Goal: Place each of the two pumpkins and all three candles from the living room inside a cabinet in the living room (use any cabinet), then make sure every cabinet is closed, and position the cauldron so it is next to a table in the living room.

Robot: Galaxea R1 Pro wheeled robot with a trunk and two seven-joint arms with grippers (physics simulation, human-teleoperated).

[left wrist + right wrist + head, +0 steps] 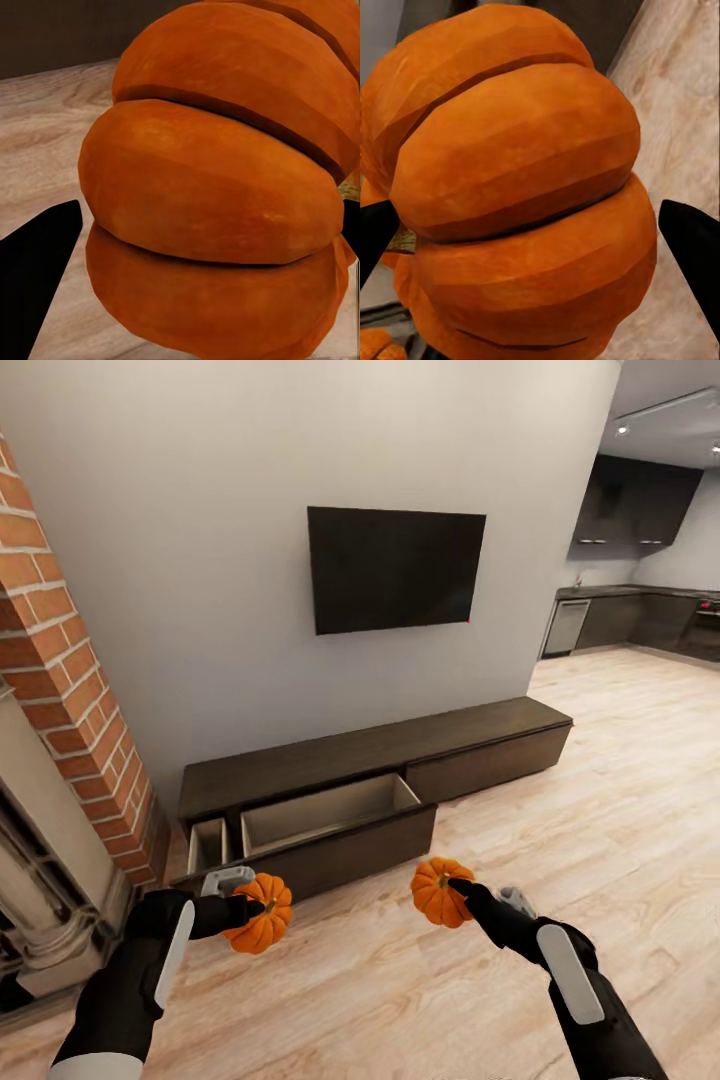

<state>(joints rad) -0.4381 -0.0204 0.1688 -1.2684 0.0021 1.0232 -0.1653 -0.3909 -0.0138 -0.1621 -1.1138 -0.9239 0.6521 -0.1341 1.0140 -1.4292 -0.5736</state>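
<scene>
Pumpkins, two, bright orange, ribbed, each carried above the pale wood floor (640,760) in front of the cabinet. Left pumpkin (262,913): clamped in the left gripper (250,908), fingers closed against its sides; in the left wrist view its ribs (217,187) crowd the frame, with a black fingertip (37,277) at the edge. Right pumpkin (441,892): clamped in the right gripper (462,890), a black finger lying across its top by the stem; the right wrist view shows the fruit (517,187) between two dark fingertips (694,247), one on each side.

Cabinet (380,755): long, low, dark brown, set against the grey wall (200,560) beneath a black wall-mounted screen (395,568). Its wide drawer (330,815) stands pulled out (pale beige inside, nothing visible in it), and a narrow drawer (208,845) just beside it is also pulled out. The drawer front (490,760) toward the kitchen end sits flush.

Surroundings: red brick column (70,690) at the left arm's side, with part of a pale ornate surround (40,880) below it. Dark kitchen units (630,615) lie well beyond the cabinet's far end.
</scene>
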